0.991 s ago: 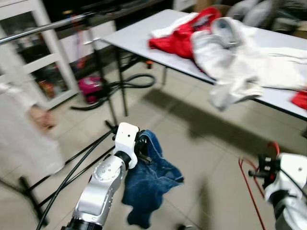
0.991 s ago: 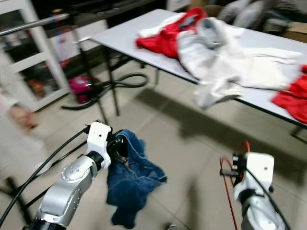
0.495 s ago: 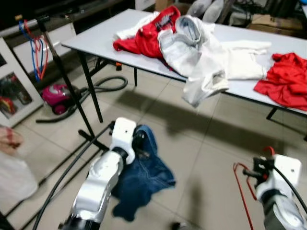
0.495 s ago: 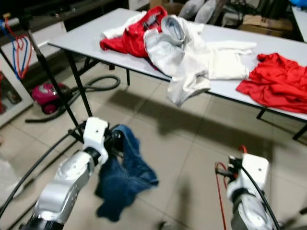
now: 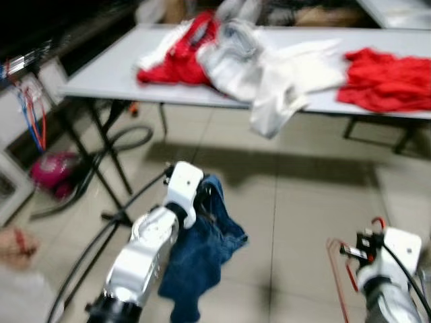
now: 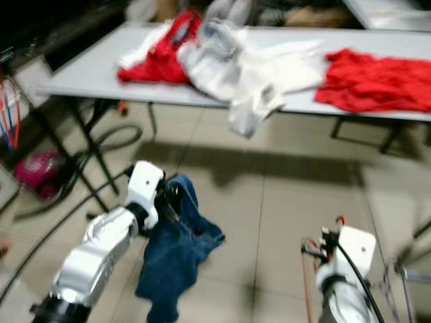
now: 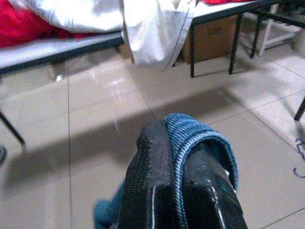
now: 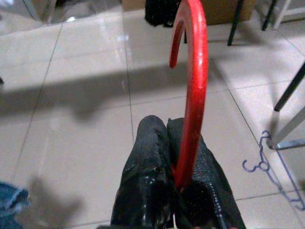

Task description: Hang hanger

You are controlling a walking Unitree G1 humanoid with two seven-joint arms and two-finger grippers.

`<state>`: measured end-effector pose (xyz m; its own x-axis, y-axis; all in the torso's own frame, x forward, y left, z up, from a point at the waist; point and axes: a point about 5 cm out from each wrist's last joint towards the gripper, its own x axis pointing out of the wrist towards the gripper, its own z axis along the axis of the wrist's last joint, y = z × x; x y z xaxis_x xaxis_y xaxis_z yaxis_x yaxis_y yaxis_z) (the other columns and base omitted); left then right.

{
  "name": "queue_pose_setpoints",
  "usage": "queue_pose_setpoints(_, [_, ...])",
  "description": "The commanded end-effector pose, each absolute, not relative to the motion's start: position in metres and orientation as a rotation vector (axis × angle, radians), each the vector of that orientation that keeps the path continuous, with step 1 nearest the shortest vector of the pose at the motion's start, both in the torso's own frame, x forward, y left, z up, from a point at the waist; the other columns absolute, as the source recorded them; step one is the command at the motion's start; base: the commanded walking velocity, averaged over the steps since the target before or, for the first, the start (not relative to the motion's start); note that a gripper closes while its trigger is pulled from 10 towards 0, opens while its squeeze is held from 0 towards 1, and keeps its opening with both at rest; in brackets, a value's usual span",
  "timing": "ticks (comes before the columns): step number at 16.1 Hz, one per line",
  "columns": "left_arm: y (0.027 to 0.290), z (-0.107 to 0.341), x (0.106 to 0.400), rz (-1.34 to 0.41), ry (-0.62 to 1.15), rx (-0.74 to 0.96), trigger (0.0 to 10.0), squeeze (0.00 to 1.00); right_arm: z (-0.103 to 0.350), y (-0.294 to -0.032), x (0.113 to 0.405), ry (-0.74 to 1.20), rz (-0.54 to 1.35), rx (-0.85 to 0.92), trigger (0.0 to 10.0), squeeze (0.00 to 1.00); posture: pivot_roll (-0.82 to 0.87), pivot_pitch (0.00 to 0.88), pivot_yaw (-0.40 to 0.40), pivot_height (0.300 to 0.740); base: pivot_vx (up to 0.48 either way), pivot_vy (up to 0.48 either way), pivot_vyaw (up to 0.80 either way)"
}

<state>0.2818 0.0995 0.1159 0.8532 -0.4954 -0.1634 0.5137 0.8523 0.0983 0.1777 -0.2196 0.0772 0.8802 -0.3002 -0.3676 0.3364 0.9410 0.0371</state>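
Open tiled floor (image 5: pixel 296 202) ahead between arms. Long table (image 5: pixel 101 84) heaped with clothes (image 5: pixel 269 67) blocking far side; rack legs (image 5: pixel 111 168) and vacuum hose (image 5: pixel 128 138) crowding left.

A red hanger (image 8: pixel 193 90) — thin, with a curved hook at its top — is held upright above the tiled floor, pinched at the neck between two black fingers (image 8: pixel 147 191). In the right eye view its red wire frame (image 6: pixel 308 269) is seen hanging low on the robot's right side. The exact shape of the lower part cannot be made out.
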Motion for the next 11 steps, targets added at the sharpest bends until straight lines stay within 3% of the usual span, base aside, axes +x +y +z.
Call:
queue_pose_setpoints(1, [0.101, 0.116, 0.282, -0.525, 0.129, 0.148, 10.0, 0.00, 0.080, -0.217, 0.177, 0.360, -0.325, 0.094, 10.0, 0.00, -0.07, 0.045, 0.107, 0.740, 0.000, -0.480, -0.80])
queue_pose_setpoints(3, [0.098, 0.115, 0.282, -0.527, 0.135, 0.137, 10.0, 0.00, 0.081, -0.220, 0.177, 0.355, -0.328, 0.087, 10.0, 0.00, -0.07, 0.039, 0.115, 0.740, 0.000, -0.480, -0.80])
queue_pose_setpoints(6, [0.098, 0.116, 0.286, -0.509, 0.149, 0.081, 10.0, 0.00, 0.086, -0.226, 0.183, 0.316, -0.287, 0.052, 10.0, 0.00, -0.07, 0.026, 0.120, 0.740, 0.000, 0.000, -0.80])
queue_pose_setpoints(8, [0.099, 0.119, 0.292, -0.490, 0.149, 0.088, 10.0, 0.00, 0.097, -0.222, 0.192, 0.258, -0.167, 0.052, 10.0, 0.00, -0.06, 0.024, 0.123, 0.740, 0.000, 0.000, 0.00])
queue_pose_setpoints(11, [0.107, 0.123, 0.314, -0.414, 0.189, 0.106, 10.0, 0.00, 0.117, -0.198, 0.206, 0.163, 0.181, -0.090, 10.0, 0.00, -0.06, 0.024, 0.135, 0.740, 0.000, 0.000, 0.00])
